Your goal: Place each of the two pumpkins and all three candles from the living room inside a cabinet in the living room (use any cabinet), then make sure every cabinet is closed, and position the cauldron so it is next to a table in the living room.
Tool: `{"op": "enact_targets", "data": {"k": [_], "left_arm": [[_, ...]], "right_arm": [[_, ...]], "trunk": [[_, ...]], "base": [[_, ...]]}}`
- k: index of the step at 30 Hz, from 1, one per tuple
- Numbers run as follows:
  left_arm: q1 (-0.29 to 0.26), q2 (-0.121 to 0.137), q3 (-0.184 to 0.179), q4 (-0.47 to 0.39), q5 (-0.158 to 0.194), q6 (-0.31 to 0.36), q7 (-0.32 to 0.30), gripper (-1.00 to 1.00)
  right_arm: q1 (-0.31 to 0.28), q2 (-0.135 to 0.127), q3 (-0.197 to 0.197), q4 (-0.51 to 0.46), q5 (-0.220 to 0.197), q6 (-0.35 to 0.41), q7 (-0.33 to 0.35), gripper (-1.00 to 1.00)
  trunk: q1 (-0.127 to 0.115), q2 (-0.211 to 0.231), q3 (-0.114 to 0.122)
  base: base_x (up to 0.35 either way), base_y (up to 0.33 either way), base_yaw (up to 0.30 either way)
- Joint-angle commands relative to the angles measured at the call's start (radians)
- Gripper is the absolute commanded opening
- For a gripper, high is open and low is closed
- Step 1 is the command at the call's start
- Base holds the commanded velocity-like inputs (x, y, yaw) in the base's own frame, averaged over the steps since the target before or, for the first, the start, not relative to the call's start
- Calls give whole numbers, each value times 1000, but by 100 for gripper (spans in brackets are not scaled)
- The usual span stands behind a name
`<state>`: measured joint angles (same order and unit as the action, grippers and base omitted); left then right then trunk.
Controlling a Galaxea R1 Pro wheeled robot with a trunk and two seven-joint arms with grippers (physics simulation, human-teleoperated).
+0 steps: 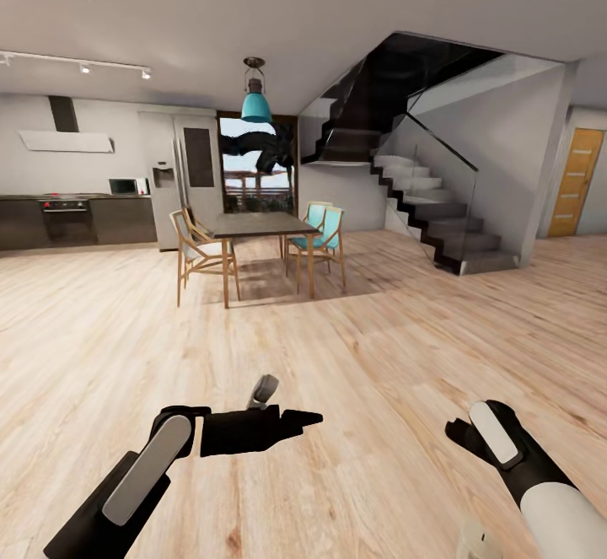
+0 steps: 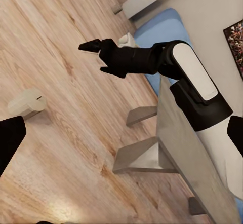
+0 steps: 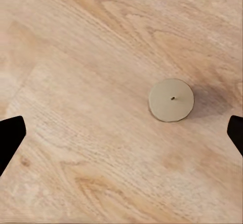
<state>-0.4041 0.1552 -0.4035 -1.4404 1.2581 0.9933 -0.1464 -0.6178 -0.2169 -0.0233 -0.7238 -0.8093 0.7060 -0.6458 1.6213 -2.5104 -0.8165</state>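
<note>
One beige candle (image 3: 171,100) stands upright on the wood floor, seen from straight above with its wick showing. My right gripper (image 3: 121,133) hangs open over it, and the candle lies between the two fingers, nearer one of them, touching neither. The left wrist view catches the same candle (image 2: 28,102) on the floor below the right gripper (image 2: 88,45). From the head, the candle (image 1: 476,538) is a pale shape at the bottom edge under the right gripper (image 1: 459,432). My left gripper (image 1: 299,417) is open and empty, pointing right above the floor. Pumpkins, cabinet and cauldron are out of view.
A low grey table (image 2: 174,133) stands close to my right arm, with a blue seat (image 2: 162,29) beyond it. Ahead across the floor are a dark dining table (image 1: 257,223) with chairs, a staircase (image 1: 438,213) and the kitchen counter (image 1: 76,217).
</note>
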Motion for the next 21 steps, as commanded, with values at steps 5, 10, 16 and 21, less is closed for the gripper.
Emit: {"op": "enact_targets", "data": {"k": [5, 10, 16, 21], "left_arm": [[-1, 2, 0, 0, -9, 1, -10, 100], [-1, 3, 0, 0, -9, 1, -10, 100], [-1, 4, 1, 0, -8, 1, -12, 100], [-1, 4, 2, 0, -8, 1, -13, 100]], "right_arm": [[0, -2, 0, 7, -12, 0, 5, 100], [0, -3, 0, 9, -12, -4, 5, 100], [-1, -8, 2, 82, -9, -124, 13, 100], [-2, -9, 2, 110, 4, -158, 17, 100]], "trunk": [[1, -1, -9], [3, -2, -28], [6, -4, -51], [8, -5, -71]], "base": [[1, 0, 0], [0, 0, 0], [0, 0, 0], [0, 0, 0]]}}
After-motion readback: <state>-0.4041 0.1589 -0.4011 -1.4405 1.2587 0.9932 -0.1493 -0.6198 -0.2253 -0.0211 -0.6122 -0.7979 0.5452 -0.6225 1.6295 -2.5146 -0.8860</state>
